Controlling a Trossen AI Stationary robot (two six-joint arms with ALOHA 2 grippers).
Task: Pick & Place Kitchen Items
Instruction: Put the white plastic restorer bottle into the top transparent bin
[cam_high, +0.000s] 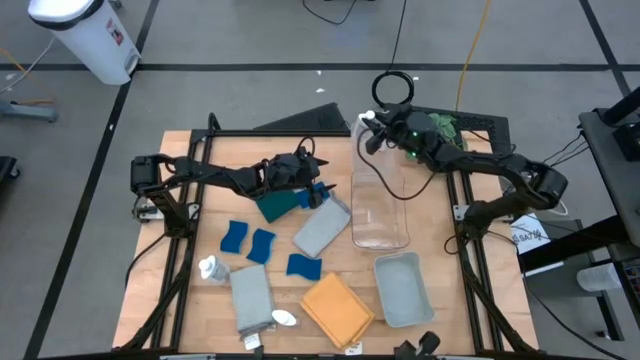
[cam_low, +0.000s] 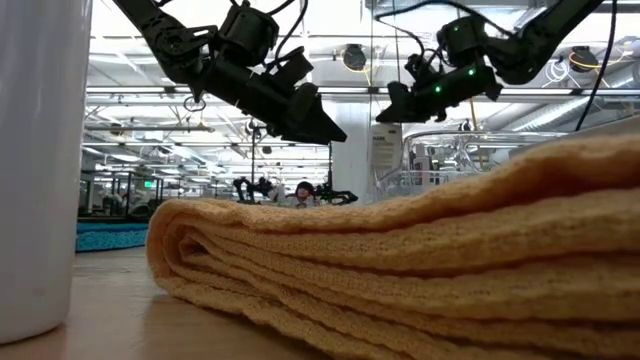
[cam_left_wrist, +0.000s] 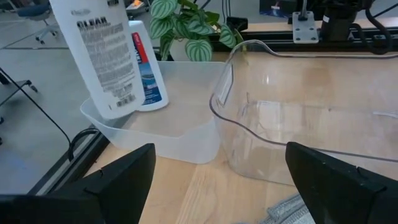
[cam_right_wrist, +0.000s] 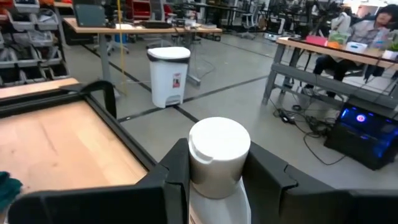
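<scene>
Bottle (cam_left_wrist: 115, 59) tilted, cap (cam_right_wrist: 219, 149) up

Two dark jointed arms (cam_high: 215, 176) carry black cables and green indicator lights.

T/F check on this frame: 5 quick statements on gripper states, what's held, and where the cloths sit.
1. The right gripper is shut on a white bottle. True.
2. The left gripper holds a blue sponge. False: it is open and holds nothing, above the dark teal cloth.
3. The orange cloth lies in the clear bin. False: it lies on the table, beside the pale tray.
4. Four blue sponges lie on the table. True.
5. The held bottle is up at the far end of the clear bin. True.
</scene>
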